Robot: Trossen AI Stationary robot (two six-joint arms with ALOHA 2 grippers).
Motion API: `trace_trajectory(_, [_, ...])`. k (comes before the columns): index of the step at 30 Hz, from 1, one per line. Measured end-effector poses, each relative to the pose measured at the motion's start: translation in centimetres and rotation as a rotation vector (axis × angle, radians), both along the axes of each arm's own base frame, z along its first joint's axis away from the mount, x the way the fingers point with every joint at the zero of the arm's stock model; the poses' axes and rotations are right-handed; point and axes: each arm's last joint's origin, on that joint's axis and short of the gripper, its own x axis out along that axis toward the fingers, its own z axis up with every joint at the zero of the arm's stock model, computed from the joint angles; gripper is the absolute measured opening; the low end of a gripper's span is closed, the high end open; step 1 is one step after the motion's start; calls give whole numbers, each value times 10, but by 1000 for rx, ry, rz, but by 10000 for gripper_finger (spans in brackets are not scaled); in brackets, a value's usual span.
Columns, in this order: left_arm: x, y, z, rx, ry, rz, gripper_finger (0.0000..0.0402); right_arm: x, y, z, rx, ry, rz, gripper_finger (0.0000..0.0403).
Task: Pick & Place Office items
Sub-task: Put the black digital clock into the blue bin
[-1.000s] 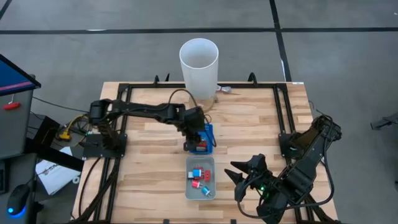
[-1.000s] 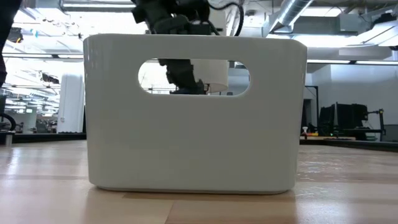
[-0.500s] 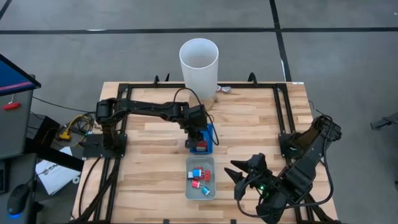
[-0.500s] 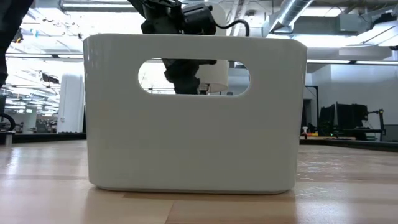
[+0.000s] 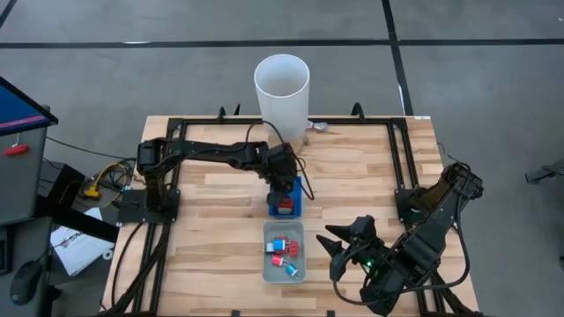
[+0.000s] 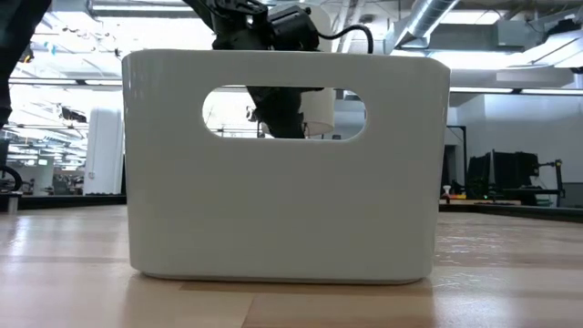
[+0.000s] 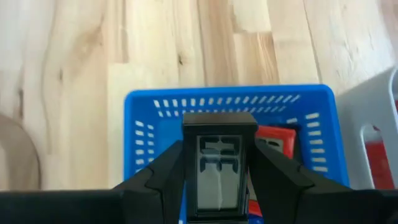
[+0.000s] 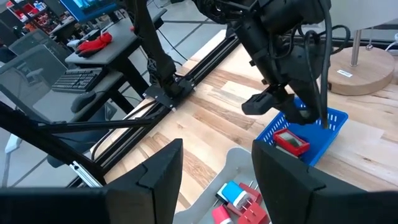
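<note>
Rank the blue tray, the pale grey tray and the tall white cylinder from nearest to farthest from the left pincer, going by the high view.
1. Blue tray: directly under the left pincer.
2. Pale grey tray: next to the blue tray, toward the table's front edge.
3. Tall white cylinder: at the table's back edge.

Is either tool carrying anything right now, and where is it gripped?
The left tool pinches a black piece by its two side faces, above the blue tray. The right tool holds nothing.
</note>
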Motion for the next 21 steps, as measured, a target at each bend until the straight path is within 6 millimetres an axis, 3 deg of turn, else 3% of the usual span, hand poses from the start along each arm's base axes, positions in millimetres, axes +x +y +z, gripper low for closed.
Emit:
trace_trajectory(8, [5, 11, -12, 0, 2, 25, 146, 0, 0, 0, 0, 0, -1, 185])
trace_trajectory(17, [21, 10, -27, -6, 31, 17, 146, 1, 0, 0, 4, -3, -2, 185])
trace_trajectory(21, [19, 9, -32, -13, 71, 15, 146, 1, 0, 0, 5, -4, -2, 185])
